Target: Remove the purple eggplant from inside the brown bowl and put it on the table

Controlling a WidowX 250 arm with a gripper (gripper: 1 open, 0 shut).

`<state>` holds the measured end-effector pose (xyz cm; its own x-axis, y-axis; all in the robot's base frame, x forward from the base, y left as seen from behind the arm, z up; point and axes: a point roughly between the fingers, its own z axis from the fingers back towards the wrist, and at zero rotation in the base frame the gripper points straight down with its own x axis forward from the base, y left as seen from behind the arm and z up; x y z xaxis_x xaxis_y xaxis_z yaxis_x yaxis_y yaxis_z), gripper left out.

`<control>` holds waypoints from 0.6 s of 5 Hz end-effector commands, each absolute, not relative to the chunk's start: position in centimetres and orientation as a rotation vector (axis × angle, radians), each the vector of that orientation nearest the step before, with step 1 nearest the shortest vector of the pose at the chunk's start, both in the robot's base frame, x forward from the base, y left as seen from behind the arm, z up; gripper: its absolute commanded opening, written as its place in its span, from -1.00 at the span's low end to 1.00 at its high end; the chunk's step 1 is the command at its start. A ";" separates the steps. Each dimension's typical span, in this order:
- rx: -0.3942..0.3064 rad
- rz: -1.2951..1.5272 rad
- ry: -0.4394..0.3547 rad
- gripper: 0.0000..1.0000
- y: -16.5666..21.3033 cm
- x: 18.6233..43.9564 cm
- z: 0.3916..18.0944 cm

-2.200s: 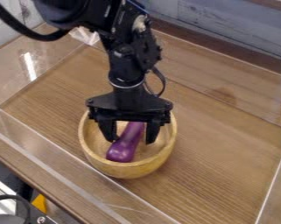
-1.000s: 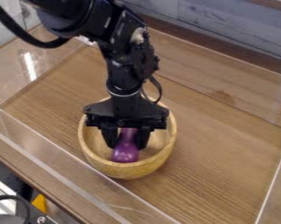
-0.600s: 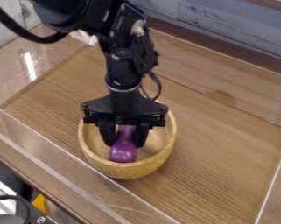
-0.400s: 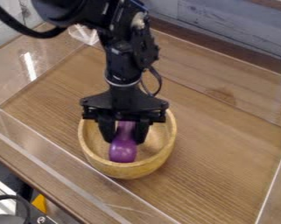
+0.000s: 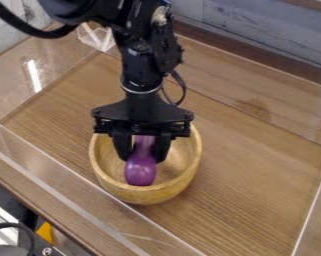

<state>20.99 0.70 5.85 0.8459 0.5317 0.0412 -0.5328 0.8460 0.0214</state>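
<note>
The brown bowl (image 5: 180, 176) sits on the table (image 5: 263, 160) near the front middle. My black gripper (image 5: 144, 150) points straight down over it, shut on the purple eggplant (image 5: 143, 165). The eggplant points front to back between the fingers, its bulbous end low inside the bowl, its far end hidden by the fingers. Whether its near end touches the bowl's floor I cannot tell.
Clear acrylic walls (image 5: 43, 175) edge the tabletop at the front, left and back. Open wood surface lies to the right and left of the bowl. A pale surface (image 5: 250, 22) shows behind the rear wall.
The gripper has closed on the eggplant, which now points front to back instead of lying slanted in the bowl. It has risen only very slightly.
</note>
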 end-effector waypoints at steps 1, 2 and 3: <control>0.016 0.568 -0.102 -1.00 0.9 22.2 7.5; 0.017 0.570 -0.104 -1.00 0.9 22.3 7.6; 0.019 0.569 -0.105 -1.00 1.0 22.3 7.6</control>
<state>21.22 0.74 6.10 0.8441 0.5342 0.0454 -0.5355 0.8442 0.0219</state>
